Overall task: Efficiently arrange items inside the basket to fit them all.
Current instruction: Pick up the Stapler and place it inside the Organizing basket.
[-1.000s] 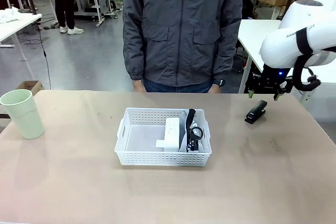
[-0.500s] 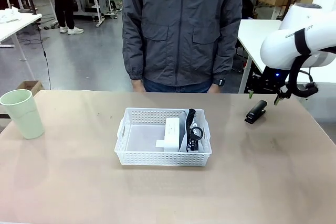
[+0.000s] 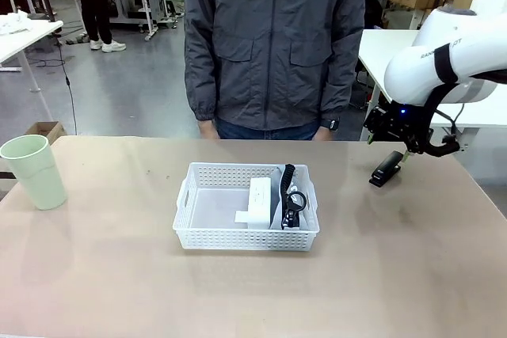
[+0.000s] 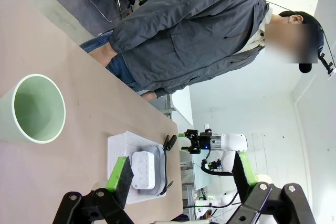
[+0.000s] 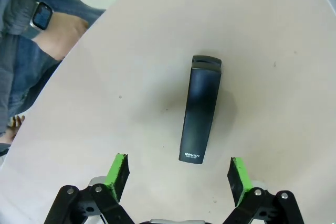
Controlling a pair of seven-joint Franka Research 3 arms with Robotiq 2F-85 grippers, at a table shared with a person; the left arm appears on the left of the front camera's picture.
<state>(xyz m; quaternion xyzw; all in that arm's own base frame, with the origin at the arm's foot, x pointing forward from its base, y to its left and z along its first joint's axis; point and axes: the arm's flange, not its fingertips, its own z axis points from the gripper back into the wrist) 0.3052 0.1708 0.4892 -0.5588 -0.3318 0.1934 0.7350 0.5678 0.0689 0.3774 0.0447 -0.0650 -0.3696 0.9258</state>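
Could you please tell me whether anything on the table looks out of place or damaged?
Nothing looks spilled or damaged. Two items sit outside the basket: the stapler lies near the table's right side, and the cup stands upright at the left edge. Inside, the box and pouch are packed at the right end.

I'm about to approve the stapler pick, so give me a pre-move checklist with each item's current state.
1. The right end effector open: ok.
2. The black stapler free on the table: ok.
3. Fingers lined up across its narrow width: ok.
4. Lowered to its height: not ok, hovering above.
5. Bare room in the basket left of the white box: ok.
6. The person's hand away from it: ok.
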